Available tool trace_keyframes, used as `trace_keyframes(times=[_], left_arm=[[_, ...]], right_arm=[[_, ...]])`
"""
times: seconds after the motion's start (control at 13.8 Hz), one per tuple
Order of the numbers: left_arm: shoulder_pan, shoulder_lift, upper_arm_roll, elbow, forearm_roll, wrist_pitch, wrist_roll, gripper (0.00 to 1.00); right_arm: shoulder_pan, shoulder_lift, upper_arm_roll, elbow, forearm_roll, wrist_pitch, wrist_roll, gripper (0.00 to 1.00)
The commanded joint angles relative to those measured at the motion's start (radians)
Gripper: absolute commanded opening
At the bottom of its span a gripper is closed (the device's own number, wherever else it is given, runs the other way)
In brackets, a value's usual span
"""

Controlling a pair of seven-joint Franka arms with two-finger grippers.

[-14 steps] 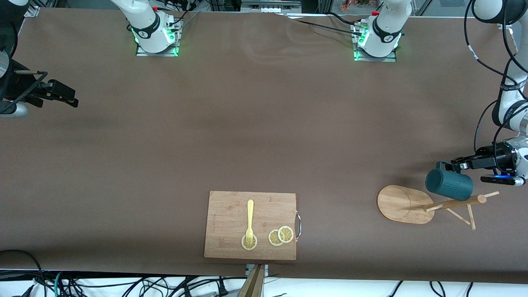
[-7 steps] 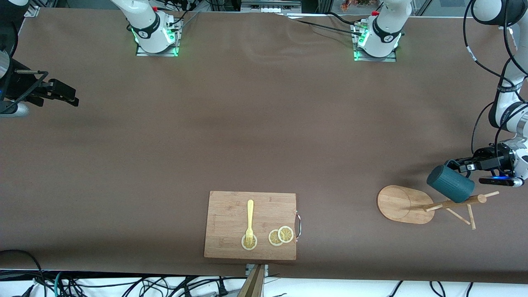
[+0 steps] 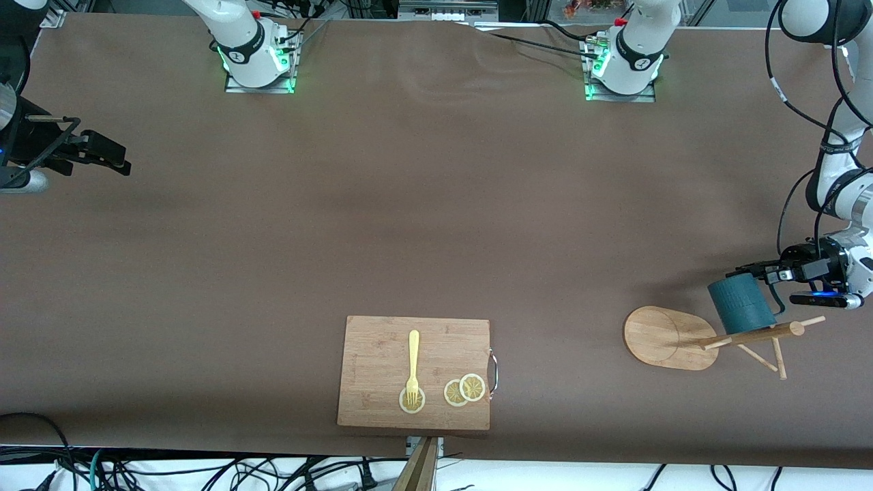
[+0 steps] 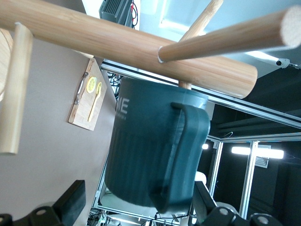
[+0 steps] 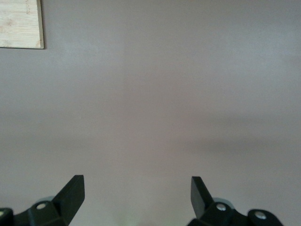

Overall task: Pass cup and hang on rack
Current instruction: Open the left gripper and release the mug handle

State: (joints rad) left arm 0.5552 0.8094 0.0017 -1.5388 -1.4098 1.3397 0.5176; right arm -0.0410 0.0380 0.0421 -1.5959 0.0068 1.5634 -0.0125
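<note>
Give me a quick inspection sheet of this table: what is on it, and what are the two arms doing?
Surface: brown table, bare in the middle.
Job's things: teal cup hangs on a peg of the wooden rack, at the left arm's end.
Clutter: cutting board with a yellow fork and lemon slices, near the front camera.
Grippers: left tool open beside the cup's handle, not gripping; right tool open, waiting at its end.
Cables: bundles below the table's front edge.
Surroundings: metal framing, dim.
</note>
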Motion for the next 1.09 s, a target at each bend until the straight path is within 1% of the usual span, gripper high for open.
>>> trace_keyframes(times=[0.0,0.22,0.36,0.58,0.87,1.02], left_arm=[[0.018,0.008,-0.008,0.0,-0.014,-0.02,0.019,1.0],[0.018,0.008,-0.008,-0.006,-0.009,-0.027,0.021,1.0],[0.022,0.005,-0.006,-0.011,0.021,-0.042,0.027,1.0],[0.038,-0.006,0.0,-0.026,0.093,-0.092,0.048,1.0],[0.057,-0.022,0.001,-0.026,0.153,-0.117,0.048,1.0],[0.063,-0.041,0.001,-0.026,0.202,-0.129,0.047,1.0]], right_arm=[[-0.002,-0.006,0.009,0.008,0.018,-0.014,-0.007,1.0],[-0.003,-0.004,0.004,0.008,0.018,-0.013,-0.007,1.0],[-0.002,-0.004,0.007,0.008,0.018,-0.014,-0.006,1.0],[0.001,-0.004,0.01,0.008,0.018,-0.014,-0.004,1.0],[0.001,-0.004,0.01,0.007,0.019,-0.014,-0.007,1.0],[0.001,-0.004,0.01,0.007,0.019,-0.014,-0.007,1.0]])
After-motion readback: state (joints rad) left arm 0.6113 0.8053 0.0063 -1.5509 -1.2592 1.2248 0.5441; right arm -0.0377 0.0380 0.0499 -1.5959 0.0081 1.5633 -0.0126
